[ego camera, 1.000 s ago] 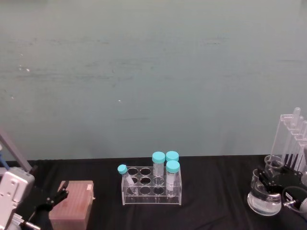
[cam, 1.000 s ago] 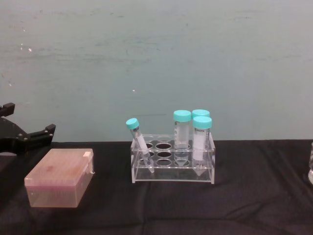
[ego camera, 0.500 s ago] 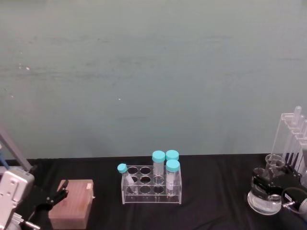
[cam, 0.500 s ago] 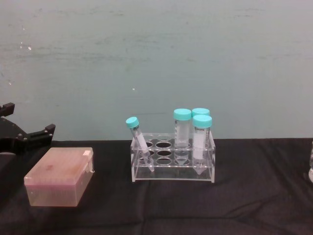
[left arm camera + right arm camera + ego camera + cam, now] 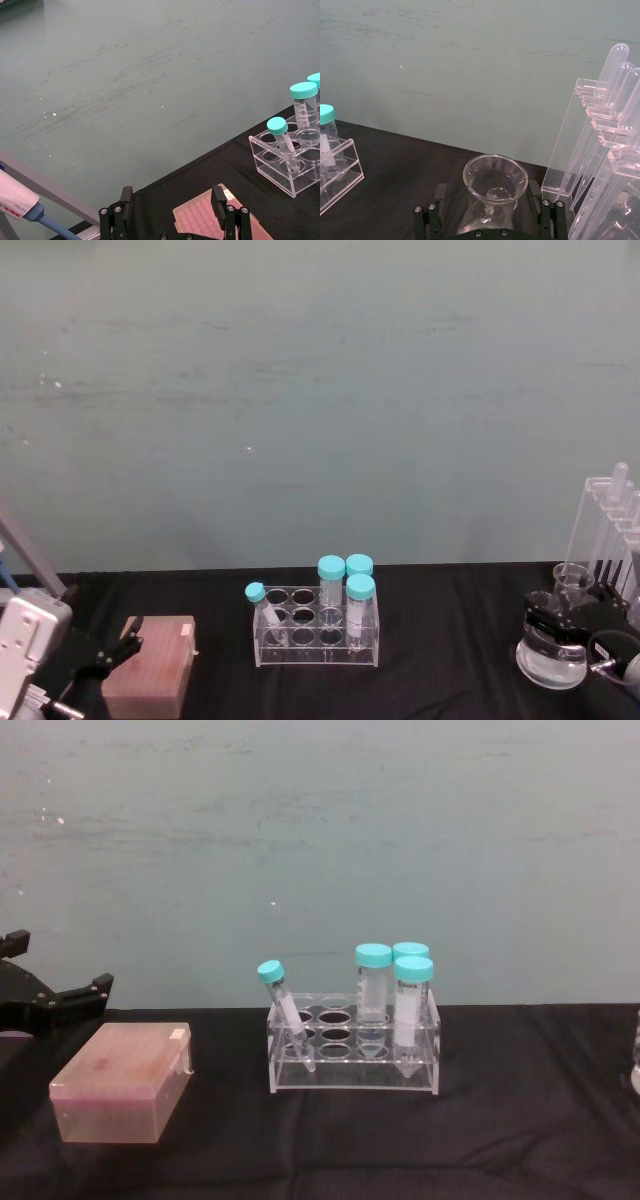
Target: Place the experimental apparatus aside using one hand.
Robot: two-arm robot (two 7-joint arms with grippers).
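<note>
The right end effector (image 5: 490, 212) is spread apart around the glass flask (image 5: 550, 655). It should squeeze the neck gently and lift straight up.

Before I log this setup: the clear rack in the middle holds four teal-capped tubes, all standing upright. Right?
Not quite. The clear rack holds four teal-capped tubes, but the small tube at its left end leans tilted; the other three stand upright. The chest view shows it.

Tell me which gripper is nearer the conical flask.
Right. The right gripper sits at the conical flask with a finger on each side of its neck; the left gripper is across the table beside the pink box.
</note>
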